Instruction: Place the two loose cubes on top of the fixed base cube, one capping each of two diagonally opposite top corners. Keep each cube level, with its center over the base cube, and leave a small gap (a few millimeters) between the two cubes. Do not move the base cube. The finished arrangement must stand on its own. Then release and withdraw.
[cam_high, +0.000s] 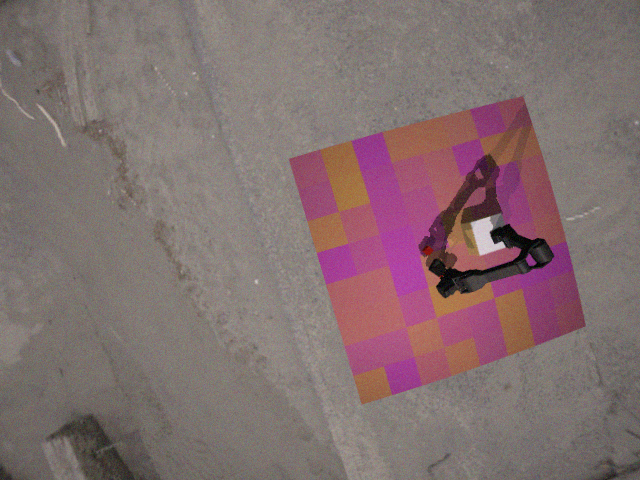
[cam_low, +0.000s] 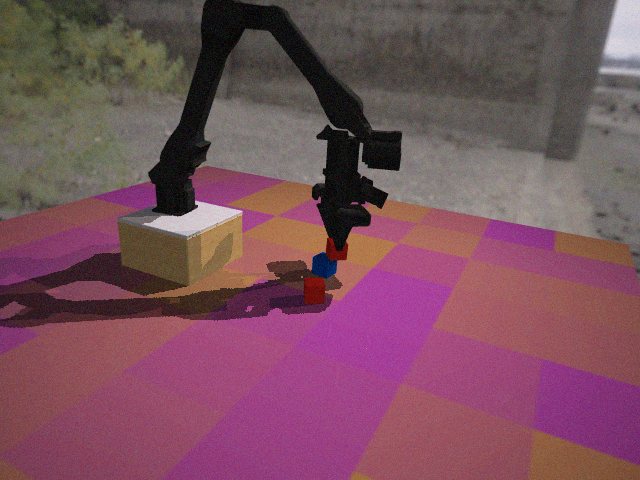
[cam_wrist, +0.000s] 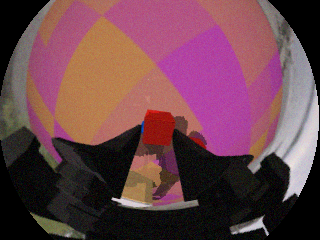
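Observation:
The blue base cube (cam_low: 323, 265) stands on the mat; only a sliver of the blue cube (cam_wrist: 143, 128) shows in the wrist view. One red cube (cam_low: 336, 255) (cam_wrist: 159, 129) sits over one top corner of it, overhanging outward, and looks about level. My gripper (cam_low: 339, 248) (cam_wrist: 157, 130) is slightly open around this red cube, a fingertip close on either side. The other red cube (cam_high: 427, 250) (cam_low: 314, 290) (cam_wrist: 199, 143) lies on the mat, apart from the base. The contact between the upper red cube and the blue cube is hidden, and both are covered in the top view.
The arm stands on a wooden box with a white top (cam_high: 480, 242) (cam_low: 214, 215), to one side of the cubes. The patchwork mat (cam_high: 361, 310) (cam_low: 372, 315) lies under everything. Arm shadows fall across the mat and the loose red cube's surroundings.

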